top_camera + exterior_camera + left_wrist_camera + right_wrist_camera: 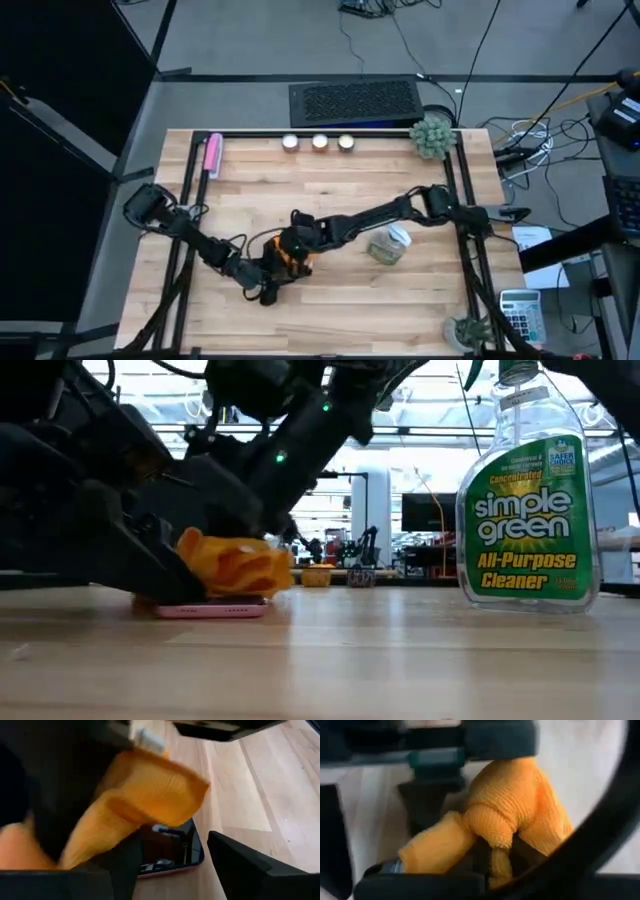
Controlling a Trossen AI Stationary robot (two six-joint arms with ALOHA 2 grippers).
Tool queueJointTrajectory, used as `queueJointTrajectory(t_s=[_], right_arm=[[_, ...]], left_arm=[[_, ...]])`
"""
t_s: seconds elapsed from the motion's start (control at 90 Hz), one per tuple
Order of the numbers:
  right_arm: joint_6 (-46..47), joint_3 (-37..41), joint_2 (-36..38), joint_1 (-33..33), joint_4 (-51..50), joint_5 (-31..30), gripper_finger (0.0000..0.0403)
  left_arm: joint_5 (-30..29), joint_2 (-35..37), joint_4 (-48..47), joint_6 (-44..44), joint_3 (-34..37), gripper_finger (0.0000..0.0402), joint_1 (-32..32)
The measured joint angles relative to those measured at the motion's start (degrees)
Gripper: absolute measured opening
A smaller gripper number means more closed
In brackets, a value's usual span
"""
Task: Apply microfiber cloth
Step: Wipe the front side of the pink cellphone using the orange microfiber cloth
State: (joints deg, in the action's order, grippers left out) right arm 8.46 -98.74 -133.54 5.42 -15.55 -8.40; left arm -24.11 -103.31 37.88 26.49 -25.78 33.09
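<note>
Pink-edged phone mostly hidden beneath the orange microfiber cloth — spray bottle's top cut off in the low view.

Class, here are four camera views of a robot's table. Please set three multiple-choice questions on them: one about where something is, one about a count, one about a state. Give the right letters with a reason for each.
1. Where is the orange cloth?
A. On the phone, mid-table
B. Beside the pink bar at the back
C. Under the spray bottle

2. How many small round lights sit along the table's back edge?
A. One
B. Three
C. Five

3. How is the spray bottle standing?
A. Tipped on its side
B. Held in the air
C. Upright on the table

Answers: 1 A, the low view shows the cloth bunched on the phone, where the left gripper and right gripper meet. 2 B, the high view shows three in a row. 3 C, the low view shows it upright on its base.
</note>
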Motion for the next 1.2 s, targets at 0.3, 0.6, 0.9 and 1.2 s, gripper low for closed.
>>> queueJointTrajectory(t_s=[0.3,0.6,0.9,1.2], right_arm=[[0.38,0.54,6.09,-2.7,-11.07,-4.26,0.0023],[3.06,0.44,4.14,5.2,-11.9,-0.69,0.0023],[-1.71,0.02,-0.78,-0.07,-1.23,-3.26,0.0023],[-3.54,0.68,3.81,-2.27,-4.28,-1.34,0.0023]], left_arm=[[0.47,0.0,0.14,-0.01,-0.16,0.0215,0.03],[0.4,0.0,0.25,-0.3,-0.14,0.0215,0.03],[0.07,0.0,0.64,-0.25,-0.01,0.0215,-0.01],[2.45,-0.04,1.17,-0.35,-0.2,0.0215,0.08]])
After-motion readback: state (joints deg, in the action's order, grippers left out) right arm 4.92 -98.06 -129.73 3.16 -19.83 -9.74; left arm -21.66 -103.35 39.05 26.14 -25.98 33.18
